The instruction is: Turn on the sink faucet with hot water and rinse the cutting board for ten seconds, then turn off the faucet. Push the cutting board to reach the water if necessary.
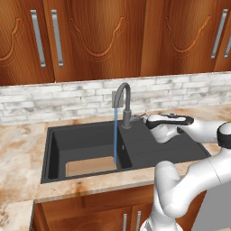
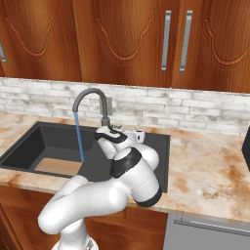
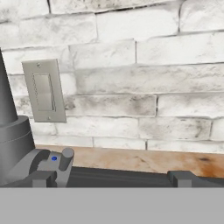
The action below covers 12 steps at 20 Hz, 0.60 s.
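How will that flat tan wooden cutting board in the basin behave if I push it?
The flat tan wooden cutting board looks rigid, so it should probably slide as one piece. It lies flat on the floor of the matte black sink, so tipping seems unlikely. The thin blue water stream lands at its edge, so it may be slippery.

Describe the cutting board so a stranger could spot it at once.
Find the black sink set in the marbled counter below the brick wall. On its basin floor, toward the front, lies the cutting board: a flat tan wooden rectangle, the only light thing there, with the blue water falling at its right edge.
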### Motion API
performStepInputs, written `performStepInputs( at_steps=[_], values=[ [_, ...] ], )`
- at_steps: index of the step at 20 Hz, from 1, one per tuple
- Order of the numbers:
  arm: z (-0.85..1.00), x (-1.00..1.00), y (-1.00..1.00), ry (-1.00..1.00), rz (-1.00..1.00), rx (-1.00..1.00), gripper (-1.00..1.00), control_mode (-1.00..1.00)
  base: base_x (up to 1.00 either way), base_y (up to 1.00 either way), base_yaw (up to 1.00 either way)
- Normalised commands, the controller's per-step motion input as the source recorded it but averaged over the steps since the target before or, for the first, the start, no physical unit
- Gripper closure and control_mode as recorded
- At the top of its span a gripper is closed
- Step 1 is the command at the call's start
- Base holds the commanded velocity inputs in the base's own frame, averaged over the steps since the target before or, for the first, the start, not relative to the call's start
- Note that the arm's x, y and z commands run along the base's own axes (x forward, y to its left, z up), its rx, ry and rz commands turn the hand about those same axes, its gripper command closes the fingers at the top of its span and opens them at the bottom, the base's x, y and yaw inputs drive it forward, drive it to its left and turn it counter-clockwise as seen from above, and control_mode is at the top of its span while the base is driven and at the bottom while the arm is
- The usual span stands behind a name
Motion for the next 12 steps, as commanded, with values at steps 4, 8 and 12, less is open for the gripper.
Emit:
performStepInputs(
  at_steps=[4, 8, 12],
  values=[
    [0.0, 0.0, 0.0, 0.0, 0.0, 0.0, -1.0, -1.0, 0.0, 0.0, 0.0],
    [0.0, 0.0, 0.0, 0.0, 0.0, 0.0, -1.0, -1.0, 0.0, 0.0, 0.0],
    [0.0, 0.0, 0.0, 0.0, 0.0, 0.0, -1.0, -1.0, 0.0, 0.0, 0.0]
  ],
)
